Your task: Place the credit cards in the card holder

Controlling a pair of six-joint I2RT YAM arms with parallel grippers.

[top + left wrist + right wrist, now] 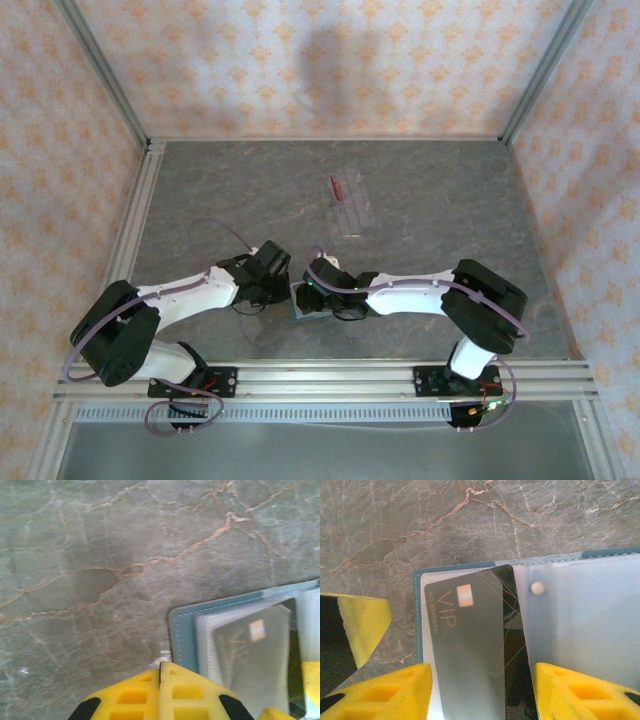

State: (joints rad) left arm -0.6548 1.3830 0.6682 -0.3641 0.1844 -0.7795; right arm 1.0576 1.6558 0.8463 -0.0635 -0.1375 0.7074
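Arms angled inward, left pincer (161,672), right pincer (482,677) at card holder (580,610)

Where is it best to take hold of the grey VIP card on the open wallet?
Pinch the VIP card across its long edges, near the end opposite its chip, coming from that end, where the right fingers stand. It lies flat on the card holder, so its faces probably offer no grip.

White links and black joints on left arm (185,292) and right arm (410,297). Thin purplish cables (76,338) along each. Yellow fingers (395,695) with square hollows, black corners.
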